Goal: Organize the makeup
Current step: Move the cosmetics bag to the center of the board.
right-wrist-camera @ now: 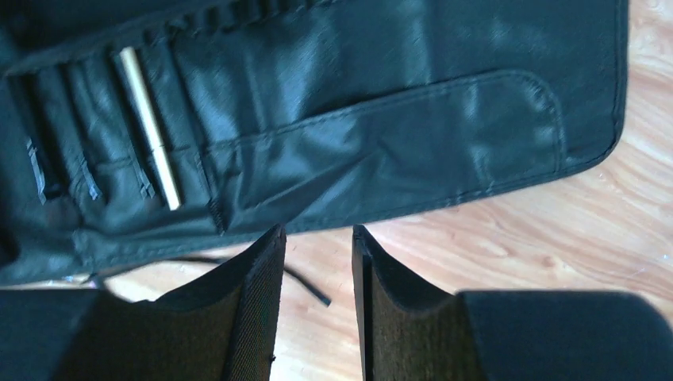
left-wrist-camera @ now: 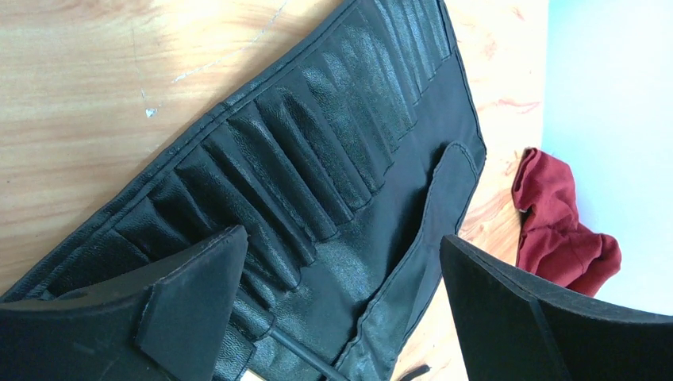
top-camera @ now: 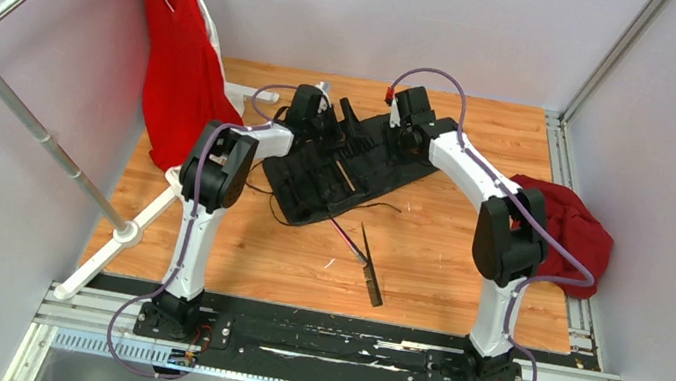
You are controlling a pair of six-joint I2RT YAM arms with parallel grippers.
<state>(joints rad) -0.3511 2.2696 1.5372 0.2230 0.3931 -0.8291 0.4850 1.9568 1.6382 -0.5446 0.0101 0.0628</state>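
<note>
Jaws parted, empty, on left gripper (left-wrist-camera: 337, 246) and right gripper (right-wrist-camera: 317, 236); brushes (top-camera: 372, 285) likely light, slippery: pinch yours mid-shaft.

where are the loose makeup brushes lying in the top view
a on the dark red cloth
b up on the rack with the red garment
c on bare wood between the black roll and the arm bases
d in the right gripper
c: the loose brushes lie on the wooden table, on the arm-base side of the black roll and well apart from the dark red cloth.
</note>
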